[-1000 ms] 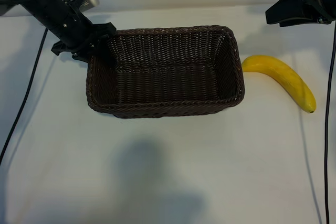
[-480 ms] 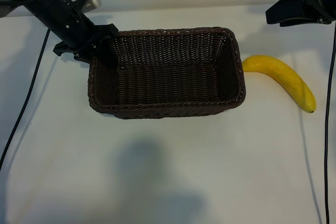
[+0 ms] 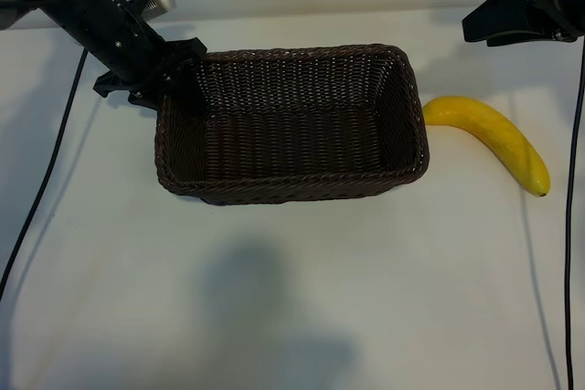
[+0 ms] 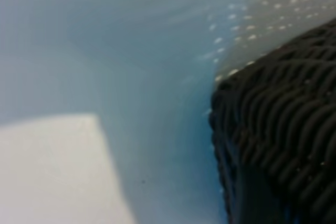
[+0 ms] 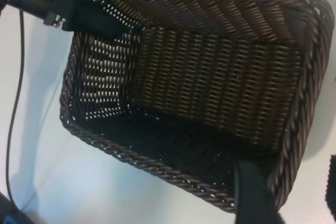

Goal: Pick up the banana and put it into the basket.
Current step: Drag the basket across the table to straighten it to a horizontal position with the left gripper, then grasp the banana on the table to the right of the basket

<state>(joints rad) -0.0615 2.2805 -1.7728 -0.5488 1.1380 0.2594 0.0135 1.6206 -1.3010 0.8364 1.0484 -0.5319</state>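
Note:
The dark brown wicker basket (image 3: pixel 292 191) sits mid-table and holds nothing. The yellow banana (image 3: pixel 494 139) lies on the table just right of it, its pale stem end close to the basket's right wall. My left gripper (image 3: pixel 169 79) is at the basket's back left corner, straddling the rim; in the right wrist view this left gripper (image 5: pixel 79 14) reaches over that corner. The left wrist view shows only the basket wall (image 4: pixel 283 129) and table. My right gripper (image 3: pixel 475 25) hangs open at the back right, above and behind the banana, holding nothing.
White table (image 3: pixel 292 317) all around, with a soft shadow at the front middle. Black cables run down the left edge (image 3: pixel 41 180) and the right edge (image 3: pixel 571 226). In the right wrist view the basket rim (image 5: pixel 157 169) lies below my right gripper (image 5: pixel 291 198).
The basket's left end has slid slightly to the right together with the left gripper. The banana and the right arm have stayed put.

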